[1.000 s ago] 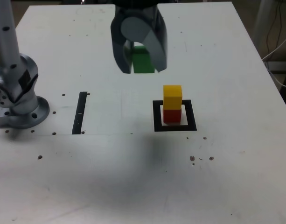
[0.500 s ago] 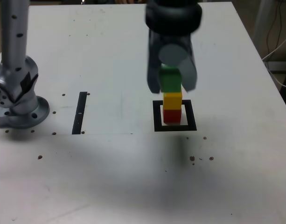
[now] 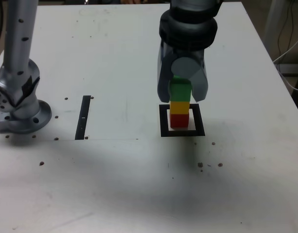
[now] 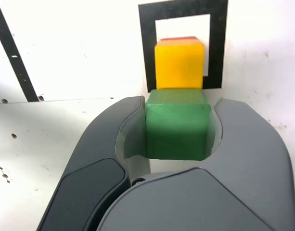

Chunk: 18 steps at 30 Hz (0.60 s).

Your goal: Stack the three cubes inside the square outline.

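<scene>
Three cubes, one of each colour: the red cube (image 3: pixel 178 120) sits on the white centre of the one square outline (image 3: pixel 164 121), the yellow cube (image 3: pixel 179 107) stacked squarely on it. The green cube (image 3: pixel 179 90) is right above the yellow one, seemingly touching it, clamped between the jaws of the gripper (image 3: pixel 182 92). One narrow black strip (image 3: pixel 83 117) lies on the white table (image 3: pixel 114 184), well apart toward the exterior view's left, near the arm's base (image 3: pixel 20 109).

Stack: a cube (image 3: pixel 179 107) is sitting on another cube (image 3: pixel 179 120) inside the square outline (image 3: pixel 163 122).
Top cube (image 3: pixel 180 90): hanging just above the stack.
Strip (image 3: pixel 83 117): lying toward the exterior view's left of the outline.
</scene>
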Each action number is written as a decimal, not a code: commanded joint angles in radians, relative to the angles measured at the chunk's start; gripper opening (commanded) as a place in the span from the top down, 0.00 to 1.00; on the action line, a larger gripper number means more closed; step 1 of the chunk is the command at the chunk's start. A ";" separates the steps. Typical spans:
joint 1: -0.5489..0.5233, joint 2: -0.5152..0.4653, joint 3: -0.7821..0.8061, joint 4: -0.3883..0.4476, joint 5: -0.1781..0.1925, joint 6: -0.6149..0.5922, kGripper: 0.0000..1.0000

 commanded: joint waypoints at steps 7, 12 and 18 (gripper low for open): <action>0.016 0.006 0.015 -0.005 0.031 -0.002 0.84; 0.022 0.014 0.016 -0.010 0.034 0.003 0.83; 0.027 0.027 0.021 -0.013 0.029 0.015 0.79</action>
